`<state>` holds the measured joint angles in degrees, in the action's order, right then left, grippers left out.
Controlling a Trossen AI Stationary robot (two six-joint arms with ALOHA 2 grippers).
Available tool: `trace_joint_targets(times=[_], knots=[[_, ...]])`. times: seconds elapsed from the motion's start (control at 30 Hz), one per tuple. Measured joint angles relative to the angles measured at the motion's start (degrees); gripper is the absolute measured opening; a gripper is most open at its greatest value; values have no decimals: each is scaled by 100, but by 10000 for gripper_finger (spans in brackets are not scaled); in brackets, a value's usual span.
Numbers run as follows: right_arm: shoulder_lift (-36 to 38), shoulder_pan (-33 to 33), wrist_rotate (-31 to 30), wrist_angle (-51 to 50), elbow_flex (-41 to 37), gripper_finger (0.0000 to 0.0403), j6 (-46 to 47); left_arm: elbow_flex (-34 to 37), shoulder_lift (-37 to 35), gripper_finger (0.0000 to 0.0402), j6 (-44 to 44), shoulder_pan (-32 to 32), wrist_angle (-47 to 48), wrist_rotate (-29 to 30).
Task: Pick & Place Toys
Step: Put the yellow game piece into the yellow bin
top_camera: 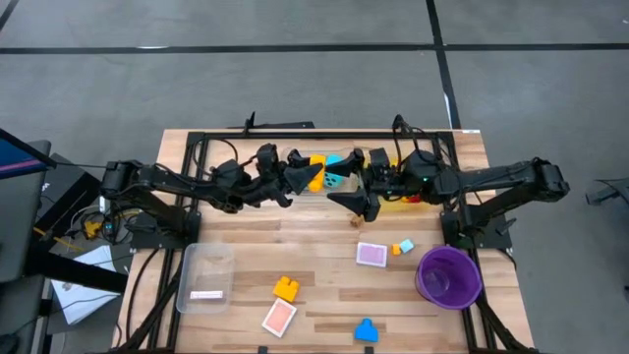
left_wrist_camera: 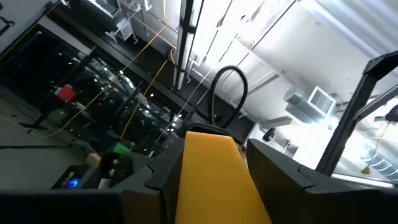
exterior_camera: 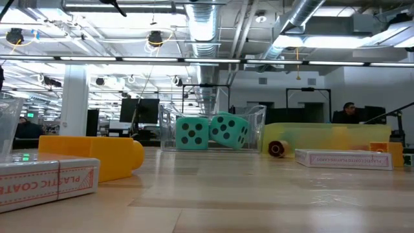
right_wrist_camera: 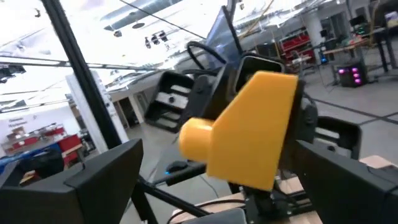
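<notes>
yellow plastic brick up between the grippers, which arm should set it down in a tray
Right. The left gripper is shut on the yellow plastic brick, raised over the table's far side. The right gripper is open to take it, and the yellow rectangular tray lies on the right arm's side.

Left gripper (left_wrist_camera: 214,186) clamps a yellow brick (left_wrist_camera: 214,180), pointing up at the ceiling

Two dice (exterior_camera: 193,133) (exterior_camera: 228,130) sit in a clear tray (exterior_camera: 255,120). Two pink tiles (top_camera: 371,255) (top_camera: 279,318) lie flat. One purple bowl (top_camera: 449,276). One blue brick (top_camera: 367,330). Two arms.
</notes>
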<state>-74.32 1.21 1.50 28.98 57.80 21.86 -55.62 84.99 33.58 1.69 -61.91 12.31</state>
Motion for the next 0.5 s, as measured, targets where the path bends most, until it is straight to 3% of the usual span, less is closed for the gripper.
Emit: trace_joint_targets(times=[0.5], knots=[[0, -28, -308, -460, 0, 400, 461, 0, 0, 149, -321, -19, 377, 168]])
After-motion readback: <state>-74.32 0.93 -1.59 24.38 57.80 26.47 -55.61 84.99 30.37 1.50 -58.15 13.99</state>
